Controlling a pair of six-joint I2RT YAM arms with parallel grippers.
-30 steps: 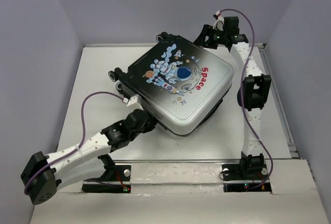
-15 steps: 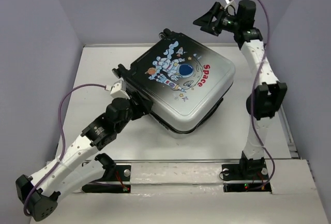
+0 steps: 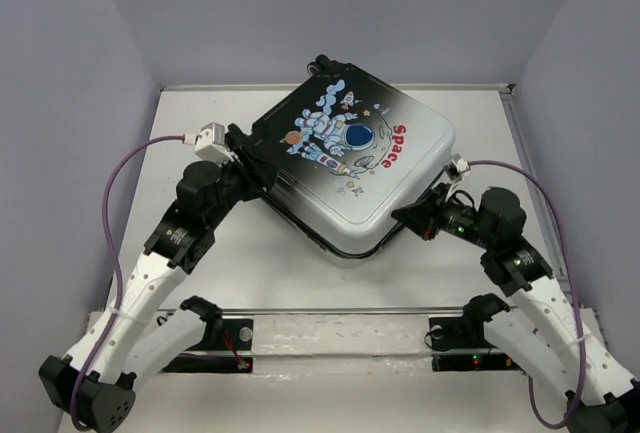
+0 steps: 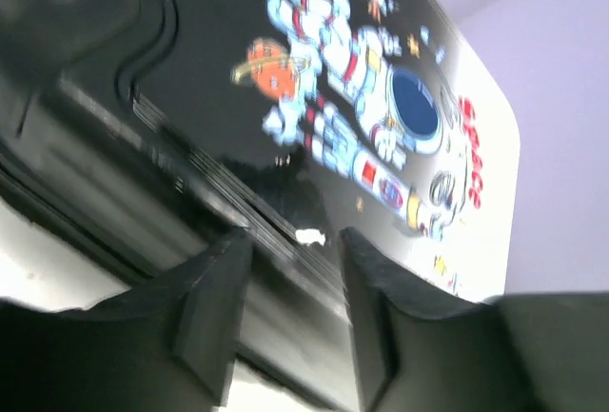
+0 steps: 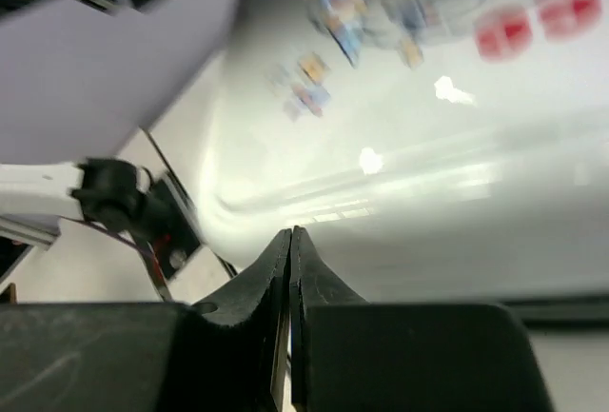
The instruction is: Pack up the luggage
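Silver luggage (image 3: 372, 185), right claw (image 5: 290, 234) — shut, empty (wrist view)

The luggage (image 3: 350, 168) lies shut across the middle of the table (image 3: 190, 118), so nothing passes through the centre. Bare table runs along the left side, the right side and the near strip in front. The left gripper (image 3: 252, 166) crowds the luggage's left edge, its fingers (image 4: 211, 288) spread with the seam seemingly just beyond them, though that wrist view is blurred. The right gripper (image 3: 408, 216), fingers (image 5: 266, 279) pressed together, fills the gap at the near right corner.
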